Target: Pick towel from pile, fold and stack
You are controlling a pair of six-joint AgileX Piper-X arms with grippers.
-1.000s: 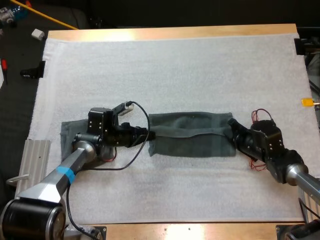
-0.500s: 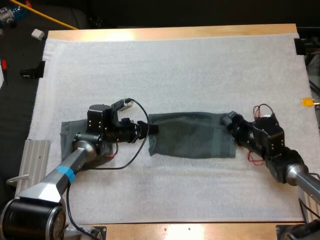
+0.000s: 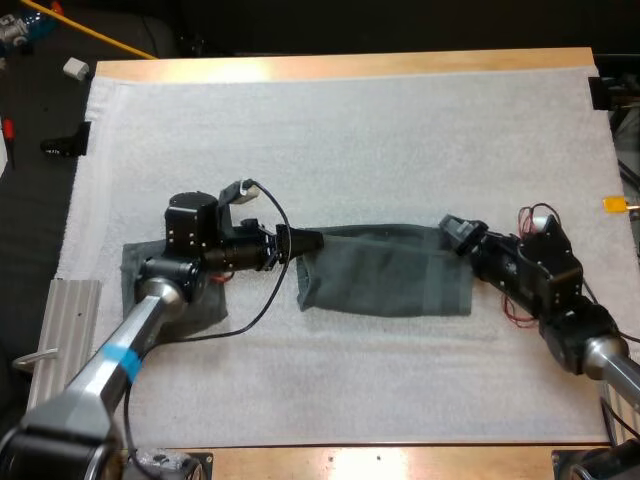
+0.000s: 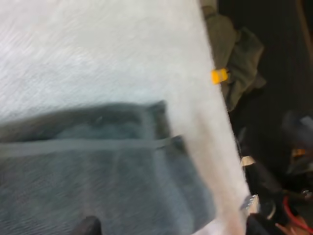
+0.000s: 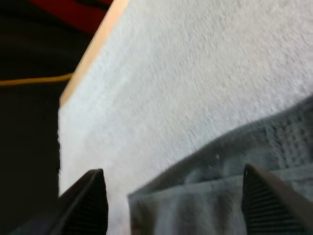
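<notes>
**Here, a folded towel [image 3: 385,270] lies crosswise**

It rests flat near the middle of the mat [image 3: 350,130], long axis running left to right, with a short end toward each arm. The right gripper [image 3: 452,228] is at its far right corner, fingers [image 5: 90,198] spread wide and holding nothing. The left gripper [image 3: 303,240] is at its far left corner; I cannot tell its state. A second towel [image 3: 135,275] lies under the left arm.
</notes>
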